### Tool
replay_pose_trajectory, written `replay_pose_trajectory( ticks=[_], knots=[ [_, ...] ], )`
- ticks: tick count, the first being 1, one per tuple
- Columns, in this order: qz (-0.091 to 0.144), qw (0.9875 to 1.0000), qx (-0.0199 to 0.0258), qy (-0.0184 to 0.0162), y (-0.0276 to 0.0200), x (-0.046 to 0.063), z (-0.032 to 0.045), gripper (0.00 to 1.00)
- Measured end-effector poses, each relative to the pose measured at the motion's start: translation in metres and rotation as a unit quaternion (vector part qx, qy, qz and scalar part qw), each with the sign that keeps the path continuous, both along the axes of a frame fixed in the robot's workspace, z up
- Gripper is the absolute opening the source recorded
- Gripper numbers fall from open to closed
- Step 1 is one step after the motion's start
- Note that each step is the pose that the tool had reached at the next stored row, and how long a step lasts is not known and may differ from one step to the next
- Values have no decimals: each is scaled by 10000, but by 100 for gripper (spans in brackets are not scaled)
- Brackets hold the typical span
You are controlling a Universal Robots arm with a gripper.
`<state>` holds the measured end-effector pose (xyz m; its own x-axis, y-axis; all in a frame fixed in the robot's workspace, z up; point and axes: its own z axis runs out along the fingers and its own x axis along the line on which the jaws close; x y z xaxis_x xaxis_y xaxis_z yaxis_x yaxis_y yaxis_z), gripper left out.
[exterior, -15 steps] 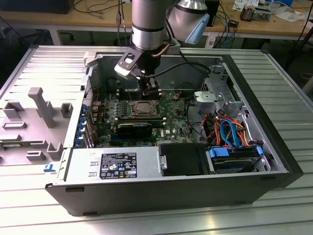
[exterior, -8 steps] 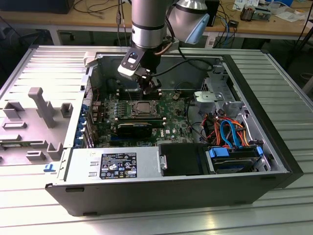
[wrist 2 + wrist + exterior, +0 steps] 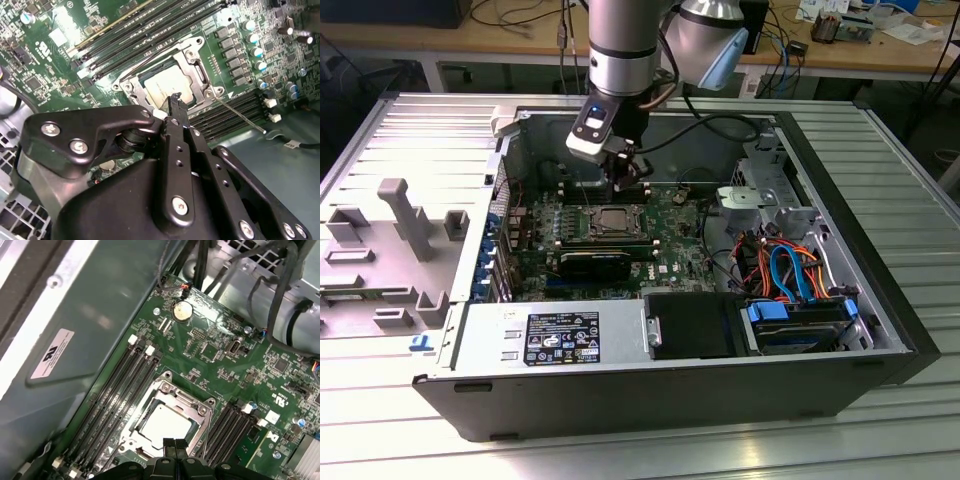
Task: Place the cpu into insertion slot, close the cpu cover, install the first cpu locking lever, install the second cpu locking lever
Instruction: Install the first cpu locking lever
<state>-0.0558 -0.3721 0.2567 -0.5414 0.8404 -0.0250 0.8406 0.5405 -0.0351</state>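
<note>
Computer case (image 3: 860, 300) open on the counter (image 3: 910, 180), gripper (image 3: 632, 185) over its motherboard (image 3: 670, 235).
The cpu cover (image 3: 192, 402) lies flat around the cpu (image 3: 165, 424) in the insertion slot (image 3: 167, 381); gripper's fingers (image 3: 170, 444) meet, empty, hiding the slot's near edge.

A black label (image 3: 563, 340) with white print lies on the power supply (image 3: 625, 335); its lines are too fine to read. White lettering (image 3: 665, 270) stands on the board (image 3: 680, 215). In the first wrist view a white sticker (image 3: 52, 354) on the case wall (image 3: 100, 300) bears a bold dark mark above unreadable fine print. In the second wrist view a white triangle (image 3: 230, 95) is printed just beside the slot (image 3: 199, 75), and a cable tag (image 3: 292, 144) carries tiny print.
</note>
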Motion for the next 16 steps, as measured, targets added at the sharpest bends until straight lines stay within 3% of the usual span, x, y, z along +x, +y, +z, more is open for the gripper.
replay_pose_trajectory(
  ticks=[16],
  knots=[
    [51,10000,0,-1,-1,0,0,11]
  ],
)
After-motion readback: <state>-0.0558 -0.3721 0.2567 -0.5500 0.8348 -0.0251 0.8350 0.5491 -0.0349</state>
